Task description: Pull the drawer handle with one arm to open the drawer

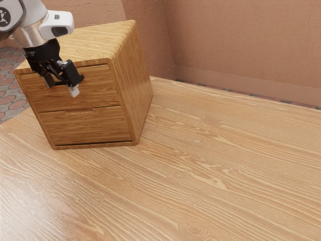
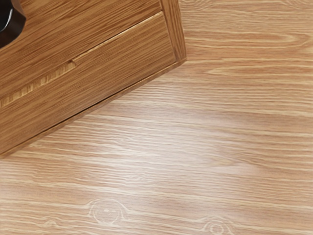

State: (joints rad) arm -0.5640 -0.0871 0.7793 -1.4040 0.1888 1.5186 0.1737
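At the exterior view's left, on the pale grained wooden tabletop [image 1: 210, 165], stands a boxy two-drawer oak-brown cabinet [image 1: 128, 75]. Its upper drawer [image 1: 98, 90] looks shut. Our black two-finger gripper [image 1: 61, 86] hangs against that drawer's top edge, fingers spread, clasping nothing we can make out. We judge the drawer stiff and light, sliding straight out. A handle as thin as the flat wooden strip [image 2: 36, 87] on the lower drawer [image 1: 85, 125] may slip. The terracotta wall [image 1: 241, 40] stands well clear
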